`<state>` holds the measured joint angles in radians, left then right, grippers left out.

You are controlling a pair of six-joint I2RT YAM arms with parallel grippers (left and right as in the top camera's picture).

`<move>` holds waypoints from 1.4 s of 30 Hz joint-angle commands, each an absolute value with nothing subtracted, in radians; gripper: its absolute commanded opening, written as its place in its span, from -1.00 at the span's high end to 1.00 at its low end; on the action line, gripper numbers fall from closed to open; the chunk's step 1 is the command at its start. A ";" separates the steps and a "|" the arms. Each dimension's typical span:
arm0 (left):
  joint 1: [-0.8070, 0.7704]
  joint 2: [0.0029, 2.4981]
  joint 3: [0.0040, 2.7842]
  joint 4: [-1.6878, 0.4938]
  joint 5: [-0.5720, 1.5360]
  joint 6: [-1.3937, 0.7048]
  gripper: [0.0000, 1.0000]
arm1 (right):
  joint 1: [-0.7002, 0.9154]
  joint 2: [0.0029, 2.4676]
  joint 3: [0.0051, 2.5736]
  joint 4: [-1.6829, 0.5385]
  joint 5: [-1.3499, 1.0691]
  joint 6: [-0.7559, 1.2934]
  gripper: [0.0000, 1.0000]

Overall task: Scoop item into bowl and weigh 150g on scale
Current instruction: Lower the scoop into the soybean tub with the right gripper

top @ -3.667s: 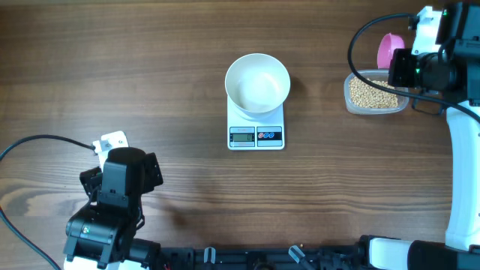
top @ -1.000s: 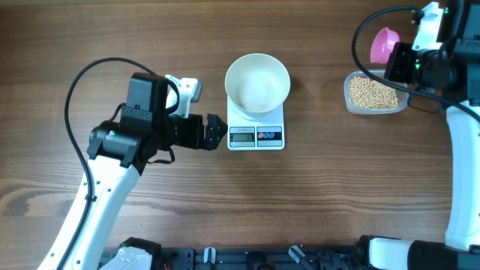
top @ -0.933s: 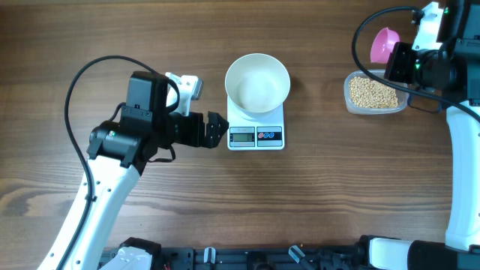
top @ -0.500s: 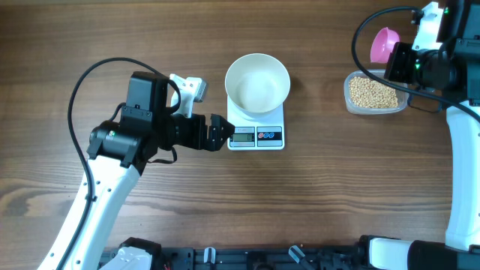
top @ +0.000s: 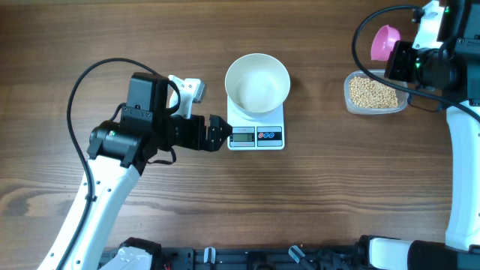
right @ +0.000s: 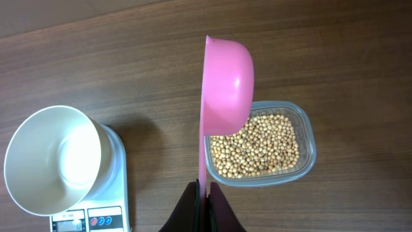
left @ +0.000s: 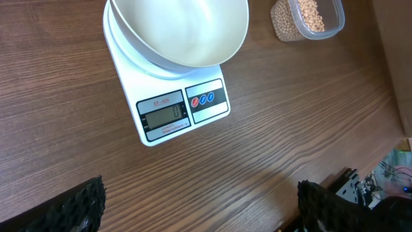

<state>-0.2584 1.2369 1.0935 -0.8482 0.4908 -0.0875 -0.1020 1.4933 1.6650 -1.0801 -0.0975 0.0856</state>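
Right wrist view shows right claw (right: pixel 205 193) pinching pink scoop (right: pixel 226 80) — left claw (left: pixel 199 203) released.

Left arm (top: pixel 101 199): a long white link ending in chunky black joint housings; a small white camera block (top: pixel 189 88) at the wrist; a thin black cable (top: pixel 82 75) attached; the left gripper (top: pixel 219 133) has black, knobbly finger pads (left: pixel 80 206); right arm (top: pixel 461 172): the same white link, black housings, black lead (top: pixel 357 37), tiny green light (top: pixel 444 10).
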 commanded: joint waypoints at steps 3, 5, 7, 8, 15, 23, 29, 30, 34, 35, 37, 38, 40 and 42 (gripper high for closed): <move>-0.251 1.237 1.114 -0.849 0.481 -0.086 -1.00 | -0.105 1.500 1.675 -1.076 -0.112 0.081 0.91; -0.251 1.237 1.114 -0.849 0.481 -0.086 -1.00 | -0.105 1.500 1.675 -1.078 -0.097 0.078 0.91; -0.251 1.237 1.114 -0.849 0.481 -0.086 -1.00 | -0.105 1.500 1.675 -1.095 -0.098 0.057 0.91; -0.251 1.237 1.114 -0.849 0.481 -0.086 -1.00 | -0.105 1.500 1.675 -1.111 -0.098 0.031 0.91; -0.251 1.237 1.114 -0.849 0.481 -0.086 -1.00 | -0.105 1.500 1.674 -1.245 -0.098 -0.023 0.91; -0.251 1.237 1.114 -0.849 0.480 -0.086 -1.00 | -0.105 1.500 1.673 -1.233 -0.097 -0.016 0.92; -0.251 1.237 1.114 -0.849 0.480 -0.086 -1.00 | -0.105 1.500 1.673 -1.138 0.025 -0.026 0.91; -0.251 1.237 1.114 -0.849 0.481 -0.086 -1.00 | -0.105 1.500 1.673 -1.097 0.054 -0.027 0.91; -0.251 1.237 1.114 -0.849 0.481 -0.086 -1.00 | -0.105 1.500 1.673 -1.034 0.056 -0.010 0.91; -0.251 1.237 1.114 -0.849 0.481 -0.086 -1.00 | -0.105 1.500 1.673 -1.028 0.056 0.038 0.91; -0.251 1.237 1.114 -0.849 0.481 -0.086 -1.00 | -0.105 1.500 1.673 -1.017 0.056 0.127 0.91; -0.251 1.237 1.114 -0.849 0.481 -0.086 -1.00 | -0.105 1.500 1.673 -1.016 0.056 0.141 0.92; -0.251 1.237 1.114 -0.849 0.480 -0.086 -1.00 | -0.105 1.500 1.673 -1.016 0.056 0.130 0.91; -0.251 1.237 1.114 -0.849 0.481 -0.086 -1.00 | -0.105 1.500 1.673 -1.017 0.056 0.130 0.92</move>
<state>-0.2584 1.2369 1.0935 -0.8486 0.4870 -0.0875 -0.1020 1.4933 1.6650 -1.0229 0.0353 0.1062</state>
